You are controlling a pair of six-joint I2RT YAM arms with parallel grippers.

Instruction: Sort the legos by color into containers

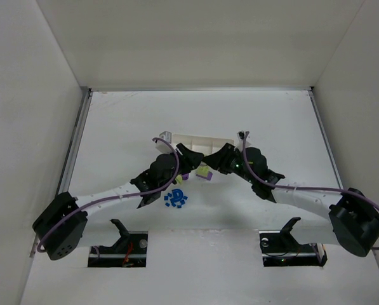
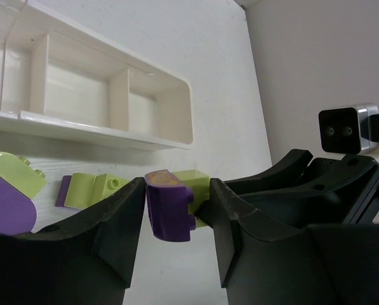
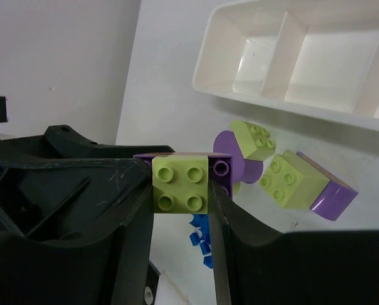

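My right gripper holds one two-colour pair above the table. My left gripper (image 2: 176, 213) is closing on its purple brick (image 2: 169, 206). My right gripper (image 3: 179, 190) is shut on its yellow-green brick (image 3: 179, 184), with the purple half (image 3: 222, 175) showing behind it. In the top view the left gripper (image 1: 190, 166) and right gripper (image 1: 213, 164) meet just in front of the white three-compartment tray (image 1: 195, 140). The tray (image 2: 100, 130) (image 3: 272, 105) shows no bricks in its visible compartments.
A yellow-green and purple pair (image 3: 297, 181) (image 2: 91, 190) and a yellow-green brick on a round purple piece (image 3: 252, 140) (image 2: 8, 190) lie before the tray. Several tiny blue pieces (image 1: 175, 199) (image 3: 202, 238) sit in a heap nearer the arms. White walls enclose the table.
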